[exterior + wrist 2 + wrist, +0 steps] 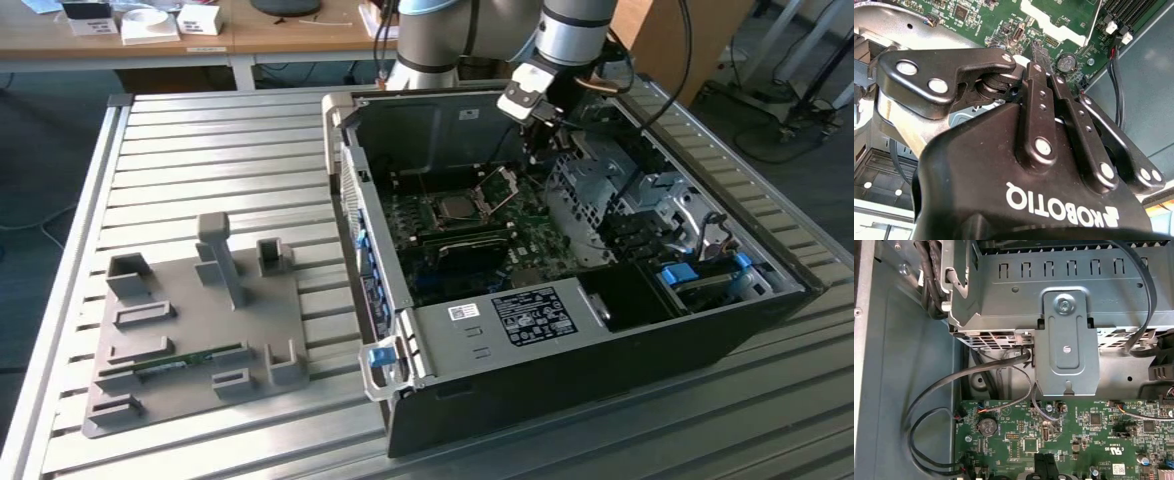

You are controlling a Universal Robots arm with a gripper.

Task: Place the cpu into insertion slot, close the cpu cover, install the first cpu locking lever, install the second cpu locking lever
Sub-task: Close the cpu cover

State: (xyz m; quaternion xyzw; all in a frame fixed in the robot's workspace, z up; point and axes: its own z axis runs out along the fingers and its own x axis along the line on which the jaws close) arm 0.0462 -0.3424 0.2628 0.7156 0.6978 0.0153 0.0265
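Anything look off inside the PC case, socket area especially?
The thin silver metal frame of the cpu cover stands tilted up on its hinge beside the square dark insertion slot, not flat over it. The silvery-grey square cpu appears seated in the slot. No spill or damage visible.

motherboard [985,22] largely in plain view

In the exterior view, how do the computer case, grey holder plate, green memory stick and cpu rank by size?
1. computer case
2. grey holder plate
3. green memory stick
4. cpu
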